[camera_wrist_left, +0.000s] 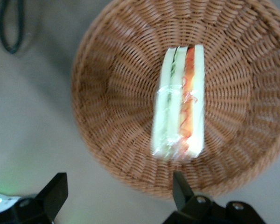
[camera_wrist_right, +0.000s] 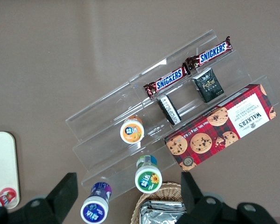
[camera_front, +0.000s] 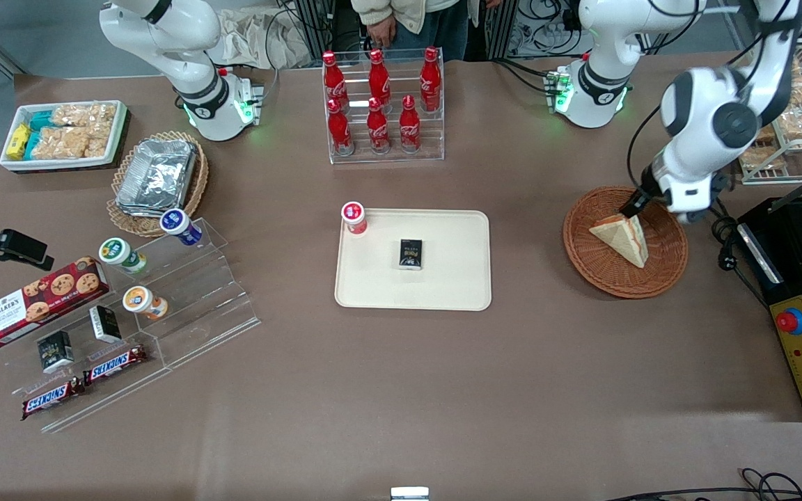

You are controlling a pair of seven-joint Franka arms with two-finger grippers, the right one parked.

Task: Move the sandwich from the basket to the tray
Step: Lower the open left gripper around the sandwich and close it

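- The gripper (camera_front: 634,204) hung over the basket (camera_front: 585,240), at the rim farther from the front camera; in the front view the wrist housing hid most of it, and only one dark finger showed, reaching down toward the sandwich (camera_front: 622,237).
- In the left wrist view, the gripper (camera_wrist_left: 119,193) had its two dark fingertips (camera_wrist_left: 53,191) spread wide apart, with nothing between them; they were cut off by the picture's edge and appeared clear of the sandwich (camera_wrist_left: 179,109).
- The sandwich lay inside the basket (camera_wrist_left: 107,93), a wedge in clear wrap with green and orange-red filling at its cut edge; whether the finger touched it could not be told from the front view.
- The tray (camera_front: 457,278) lay at mid-table, well apart from the basket, toward the parked arm's end.
- A small dark box (camera_front: 411,254) rested on the tray; a red-capped cup (camera_front: 354,217) stood at the tray's corner farther from the front camera; its label was too small to read.
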